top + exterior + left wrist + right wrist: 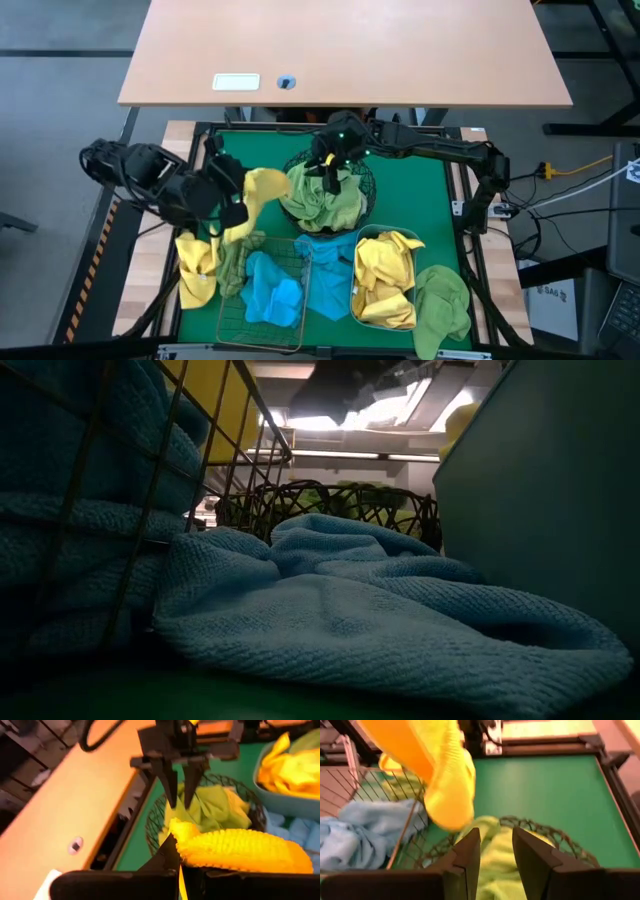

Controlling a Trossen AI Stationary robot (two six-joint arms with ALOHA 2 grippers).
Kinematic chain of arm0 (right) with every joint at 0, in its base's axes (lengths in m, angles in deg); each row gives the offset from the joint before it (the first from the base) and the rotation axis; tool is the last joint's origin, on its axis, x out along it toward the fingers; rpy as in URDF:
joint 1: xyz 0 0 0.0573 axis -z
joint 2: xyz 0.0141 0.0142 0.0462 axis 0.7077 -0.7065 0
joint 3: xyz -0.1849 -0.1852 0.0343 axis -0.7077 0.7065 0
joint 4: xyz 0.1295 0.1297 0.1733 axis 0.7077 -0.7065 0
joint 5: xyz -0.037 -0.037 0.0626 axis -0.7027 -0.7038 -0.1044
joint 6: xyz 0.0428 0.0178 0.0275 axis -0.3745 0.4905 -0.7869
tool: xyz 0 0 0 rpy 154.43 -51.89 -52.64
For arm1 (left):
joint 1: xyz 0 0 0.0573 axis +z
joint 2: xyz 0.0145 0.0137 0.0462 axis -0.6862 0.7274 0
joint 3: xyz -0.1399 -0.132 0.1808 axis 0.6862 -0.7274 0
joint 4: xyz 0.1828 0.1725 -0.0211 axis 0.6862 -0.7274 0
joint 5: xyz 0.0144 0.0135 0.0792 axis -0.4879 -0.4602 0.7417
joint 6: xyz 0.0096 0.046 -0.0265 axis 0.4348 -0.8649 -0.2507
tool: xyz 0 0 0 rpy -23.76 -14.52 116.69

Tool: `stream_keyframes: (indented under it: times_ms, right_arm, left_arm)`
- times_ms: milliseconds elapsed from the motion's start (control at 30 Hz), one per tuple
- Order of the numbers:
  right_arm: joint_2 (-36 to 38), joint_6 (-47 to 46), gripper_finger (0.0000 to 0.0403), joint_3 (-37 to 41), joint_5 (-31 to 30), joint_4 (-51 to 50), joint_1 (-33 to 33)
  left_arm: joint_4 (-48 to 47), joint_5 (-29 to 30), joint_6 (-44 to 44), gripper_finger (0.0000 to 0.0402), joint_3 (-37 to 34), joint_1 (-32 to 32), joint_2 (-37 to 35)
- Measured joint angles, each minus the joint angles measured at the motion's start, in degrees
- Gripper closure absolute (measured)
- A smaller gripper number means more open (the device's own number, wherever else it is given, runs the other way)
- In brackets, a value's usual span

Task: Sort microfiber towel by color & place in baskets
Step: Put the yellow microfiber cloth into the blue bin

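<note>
The left end effector [232, 208] is clamped on a yellow towel [262, 190], which hangs lifted above the bench's green mat [410, 190], beside the black bowl [368, 195] and over the far edge of the copper basket [262, 330]. In the left wrist view the cloth [240, 851] is pinched between the dark fingers [170, 854] and drapes away toward the bowl [155, 825].

The right end effector [330, 172] hovers above the bowl with its fingers parted and nothing between them; the right wrist view shows the two fingers [470, 851] spread over the green towels [495, 860] heaped inside the mesh [545, 832], with the held yellow cloth [445, 780] hanging just in front.

The bowl holds only green cloths [322, 200]. The copper basket holds blue towels [272, 290], and another blue one [325, 270] lies over its side, between the basket and the tub [358, 308]. The tub is filled with yellow towels [385, 280]. A green towel [442, 308] lies on the mat beside the tub, on the right. To the left of the basket a yellow towel [197, 270] lies on the mat, with a green one [232, 262] next to it at the basket's edge.

From the low view a blue towel [360, 630] fills the foreground, between the basket wires [130, 570] and the tub wall [540, 500], the bowl [330, 505] behind it.
</note>
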Motion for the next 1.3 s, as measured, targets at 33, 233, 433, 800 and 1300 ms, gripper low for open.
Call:
stream_keyframes:
  times_ms: [33, 233, 433, 800, 1300]
  right_arm:
    - [0.0, 0.0, 0.0286, 0.0, 0.26, 1.04, 0.0]
    - [0.0, -0.13, 0.0286, -0.02, 1.26, 5.65, 0.0]
    - [0.0, -0.15, 0.0286, -0.02, 1.29, 11.68, -0.04]
    - [0.0, -0.13, 0.0286, -0.02, 18.69, 13.86, -0.48]
    - [0.0, -3.67, 0.0281, -0.02, 19.62, 13.82, -0.45]
  left_arm:
    - [0.98, 0.4, -1.16, 0.0401, 0.32, 0.36, 0.0]
    - [7.71, 2.19, -8.85, 0.0401, 0.99, 2.46, 0.0]
    - [15.97, 2.29, -18.04, 0.0401, 0.99, 4.28, 0.02]
    - [21.27, 1.31, -25.22, 0.0401, 0.99, 6.0, 0.02]
    - [23.79, -2.72, -25.22, 0.0401, 0.99, 6.0, 0.41]
